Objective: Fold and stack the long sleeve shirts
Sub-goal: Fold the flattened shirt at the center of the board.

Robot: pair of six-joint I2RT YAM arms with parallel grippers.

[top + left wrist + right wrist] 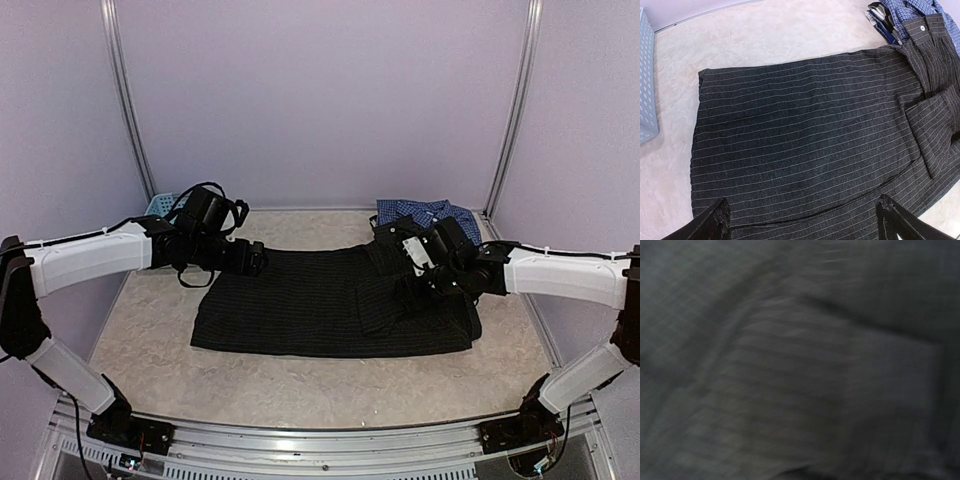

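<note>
**Black shirt partly folded, blue shirt folded: the task was judged more than half done.**

On the table the black pinstriped shirt was spread flat as a wide rectangle, with a sleeve laid across its right part; further folds were judged to be needed. The blue check shirt lay folded just behind the black shirt's right end, on top of a stack of folded shirts. A light blue basket was seen beyond the black shirt's left end. The left gripper was held over the black shirt's left edge, jaws spread wide with nothing between them. The right gripper was set low over the black shirt's right part; its jaws could not be made out, only blurred dark cloth.
</note>
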